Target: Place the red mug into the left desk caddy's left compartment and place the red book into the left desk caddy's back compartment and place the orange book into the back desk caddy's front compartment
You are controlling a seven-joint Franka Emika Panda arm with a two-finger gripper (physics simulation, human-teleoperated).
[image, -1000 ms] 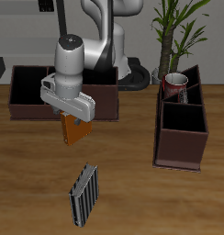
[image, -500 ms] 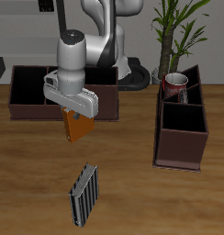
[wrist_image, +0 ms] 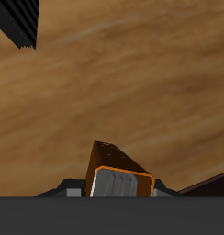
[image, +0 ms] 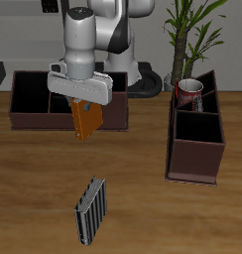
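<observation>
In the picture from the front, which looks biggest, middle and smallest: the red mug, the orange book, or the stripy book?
1. Stripy book, though it lies nearest the camera.
2. Orange book, partly hidden by the gripper.
3. Red mug.

back desk caddy [image: 34, 104]: cells open from above; gripper [image: 81, 107] with orange book [image: 85, 121] hanging in front of its near wall.
Table [image: 143, 213]: bare wood between both caddies, wide passage.
Striped book [image: 90, 209]: upright near the front edge, sole obstacle there.
left desk caddy [image: 196, 139]: near cells open; far cell filled by red mug [image: 189, 92].
Plant [image: 192, 35]: leaves above that far end.
</observation>
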